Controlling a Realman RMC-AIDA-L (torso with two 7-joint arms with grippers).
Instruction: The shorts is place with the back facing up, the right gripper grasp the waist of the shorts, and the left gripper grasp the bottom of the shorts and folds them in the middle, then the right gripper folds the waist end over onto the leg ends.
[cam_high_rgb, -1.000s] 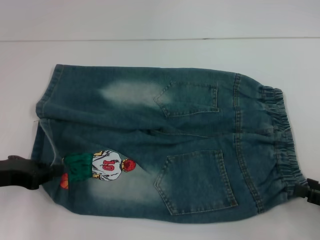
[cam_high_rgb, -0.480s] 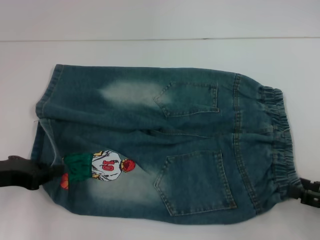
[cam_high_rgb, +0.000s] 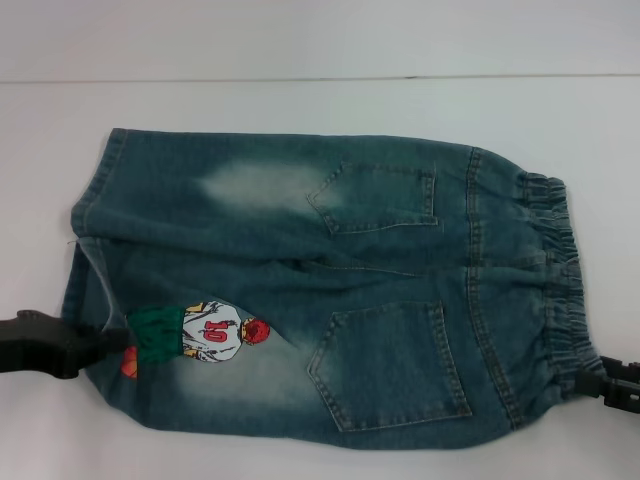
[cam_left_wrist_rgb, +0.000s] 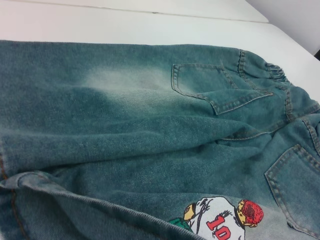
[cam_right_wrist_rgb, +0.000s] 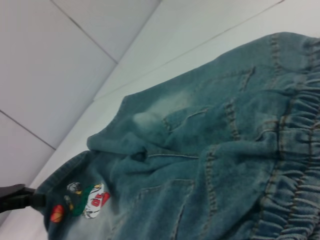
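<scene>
Denim shorts (cam_high_rgb: 310, 290) spread flat, pockets up. Left gripper (cam_high_rgb: 95, 345) clamped on the hem beside the cartoon patch (cam_high_rgb: 205, 333); right gripper (cam_high_rgb: 590, 382) at the waistband corner, grip impossible to tell.

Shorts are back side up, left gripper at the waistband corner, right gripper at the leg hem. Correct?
Not quite: the grippers are swapped. In the head view the left gripper is at the leg hem beside the cartoon patch, and the right gripper is at the waistband corner. The shorts do lie back side up, both back pockets showing.
</scene>
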